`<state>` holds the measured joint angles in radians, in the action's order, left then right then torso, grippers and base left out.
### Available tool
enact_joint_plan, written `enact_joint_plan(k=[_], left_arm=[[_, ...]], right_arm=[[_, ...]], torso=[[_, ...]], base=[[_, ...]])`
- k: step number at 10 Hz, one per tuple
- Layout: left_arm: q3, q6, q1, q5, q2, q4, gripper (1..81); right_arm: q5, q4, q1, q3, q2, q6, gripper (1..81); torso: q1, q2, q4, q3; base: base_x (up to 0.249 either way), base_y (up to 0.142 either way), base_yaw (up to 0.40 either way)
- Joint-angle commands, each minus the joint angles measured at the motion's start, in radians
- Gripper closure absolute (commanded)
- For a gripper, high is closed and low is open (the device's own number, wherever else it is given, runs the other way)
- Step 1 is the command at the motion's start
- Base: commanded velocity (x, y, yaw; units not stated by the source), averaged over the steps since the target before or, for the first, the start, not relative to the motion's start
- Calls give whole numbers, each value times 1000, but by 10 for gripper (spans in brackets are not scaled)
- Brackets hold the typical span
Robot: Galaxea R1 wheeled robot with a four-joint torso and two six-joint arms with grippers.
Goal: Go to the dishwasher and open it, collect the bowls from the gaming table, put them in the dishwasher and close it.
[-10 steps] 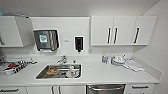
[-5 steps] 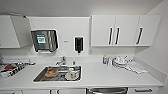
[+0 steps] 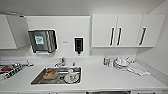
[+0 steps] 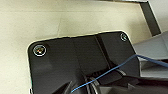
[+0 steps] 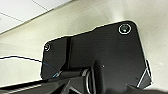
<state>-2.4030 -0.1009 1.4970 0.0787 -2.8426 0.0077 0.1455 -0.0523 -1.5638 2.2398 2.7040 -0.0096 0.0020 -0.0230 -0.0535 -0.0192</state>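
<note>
I face a white kitchen counter (image 3: 100, 77) from close up. Below its front edge shows a thin dark strip (image 3: 107, 92), which looks like the top of the dishwasher. The bowls and the gaming table are out of view. The left wrist view has the arm's dark plate above a pale floor (image 4: 30, 22). The right wrist view has the same kind of plate over a pale floor (image 5: 100, 15). Neither wrist view lets me make out the gripper.
A steel sink (image 3: 40, 79) with a few dishes in it is set into the counter, with a tap (image 3: 61, 62) behind. On the wall hang a towel dispenser (image 3: 43, 41), a black soap dispenser (image 3: 78, 45) and white cabinets (image 3: 117, 30). Stacked dishes (image 3: 121, 62) and a cloth (image 3: 138, 68) lie on the right, a dish rack (image 3: 8, 71) on the left.
The camera has moved closer to the counter. The sink and wall fittings have grown, and the dishwasher's steel front has slid down to the picture's lower edge.
</note>
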Motion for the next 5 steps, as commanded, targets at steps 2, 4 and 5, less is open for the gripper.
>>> enact_joint_plan(k=[2,4,5], left_arm=[[8,-2,-53,-47,11,11,10],[10,-2,-53,-47,9,12,10],[8,-2,-53,-47,9,11,10]], right_arm=[[-49,8,52,-11,-21,-1,10],[-49,8,50,-11,-21,-1,10],[-49,3,50,-11,-21,-1,10]], torso=[[0,0,0,0],[0,0,0,0],[1,0,0,0]], base=[[76,0,0],[0,0,0],[0,0,0]])
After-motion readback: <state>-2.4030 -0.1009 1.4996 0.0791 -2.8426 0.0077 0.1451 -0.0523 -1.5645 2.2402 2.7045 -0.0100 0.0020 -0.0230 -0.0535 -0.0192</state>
